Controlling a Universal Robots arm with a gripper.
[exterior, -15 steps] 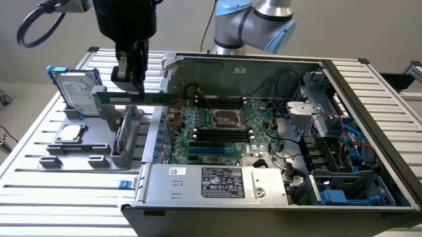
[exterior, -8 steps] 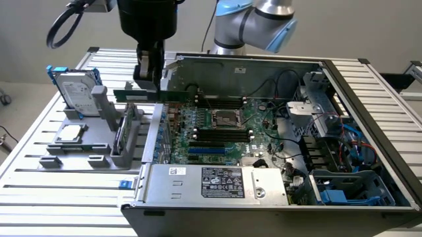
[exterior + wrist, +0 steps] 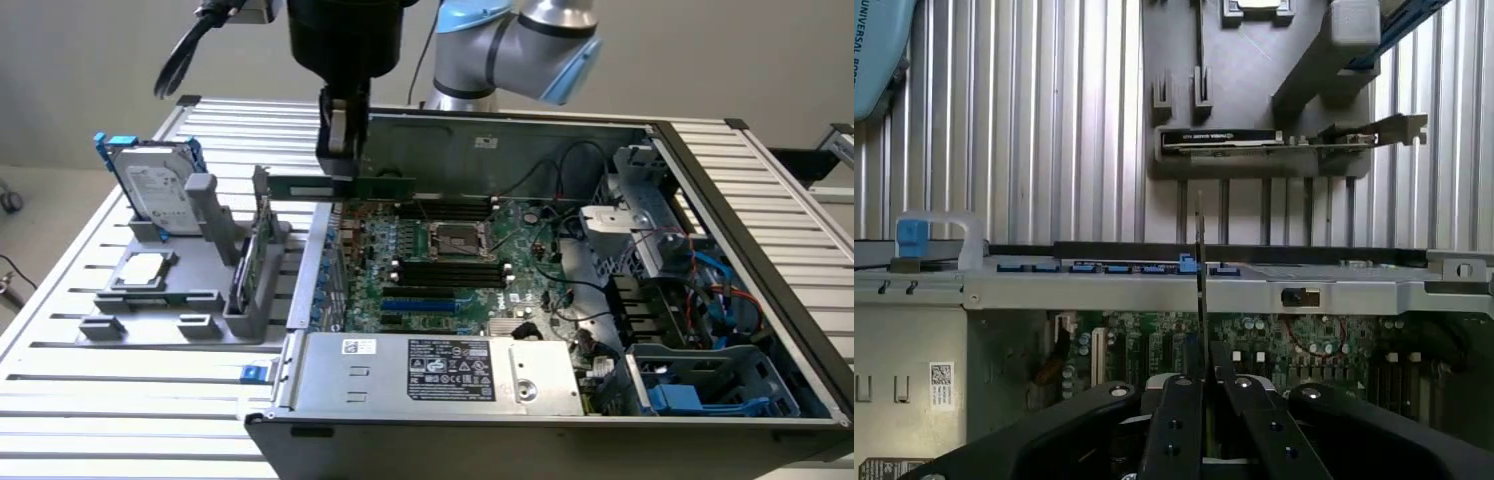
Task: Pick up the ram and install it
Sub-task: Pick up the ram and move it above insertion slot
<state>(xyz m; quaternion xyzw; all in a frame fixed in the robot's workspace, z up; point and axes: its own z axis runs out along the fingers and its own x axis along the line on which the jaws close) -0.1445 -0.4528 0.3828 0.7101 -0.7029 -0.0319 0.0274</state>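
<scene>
1. Gripper [image 3: 342,165] is clamping the ram [image 3: 360,187], holding it level in the air above the motherboard [image 3: 454,265], at the open case's [image 3: 547,135] wall on the exterior view's left.
2. Wrist view is showing the ram [image 3: 1199,270] edge-on, pinched between both fingers [image 3: 1176,425].
3. Exterior view is showing the hard drive [image 3: 150,185] standing in the gray fixture [image 3: 160,300].

We see an open computer case [image 3: 534,150] lying on a slatted metal tabletop [image 3: 120,400], its motherboard [image 3: 527,285] facing up, a silver processor socket [image 3: 454,240] near its middle. A grey power supply [image 3: 441,370] with a black label sits along the case's near edge. On the exterior view's left, a grey holder [image 3: 147,325] carries an upright hard drive [image 3: 150,190], a flat square processor chip [image 3: 144,268] and a card [image 3: 244,268] standing on edge.
</scene>
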